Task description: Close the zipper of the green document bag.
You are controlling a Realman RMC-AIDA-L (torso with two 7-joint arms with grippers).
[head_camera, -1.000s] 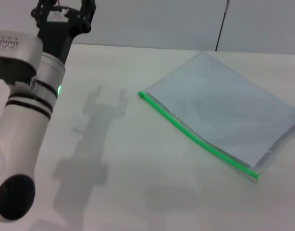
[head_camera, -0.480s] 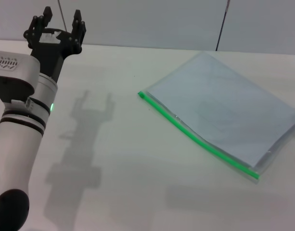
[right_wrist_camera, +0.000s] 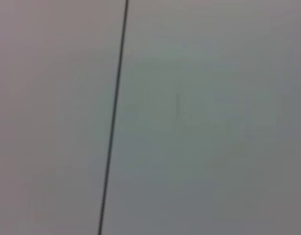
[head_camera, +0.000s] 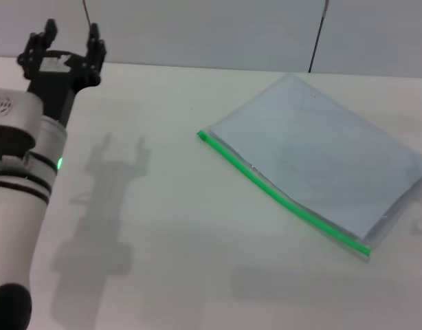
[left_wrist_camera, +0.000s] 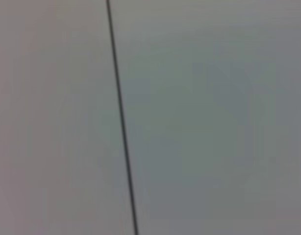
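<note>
— Where is the green document bag?

— The large flat pouch of translucent pale blue-grey plastic, the green document bag (head_camera: 319,161), lies flat on the white table (head_camera: 176,227), turned at an angle. Its far corner points toward the grey wall (head_camera: 218,31) behind the table.

— And the zipper?

— The zipper (head_camera: 280,195), a thin bright green strip, runs along the long edge of the bag that faces the robot's left arm. A small green end piece (head_camera: 203,135) sits at the strip's corner nearest that arm; whether it is the slider tab I cannot tell.

— What is the left arm doing?

— The left gripper (head_camera: 70,38), a black two-pronged pincer on a white and silver arm, is raised above the table well apart from the bag, off the zipper side. Its fingers (head_camera: 94,38) stand spread apart with nothing between them. Its shadow falls on the table between the arm and the bag.

— The right gripper?

— It does not appear in the head view. Both wrist views show only plain grey wall crossed by a thin dark line (left_wrist_camera: 122,122).

— Is anything touching the bag?

— No, it lies alone on the table.
</note>
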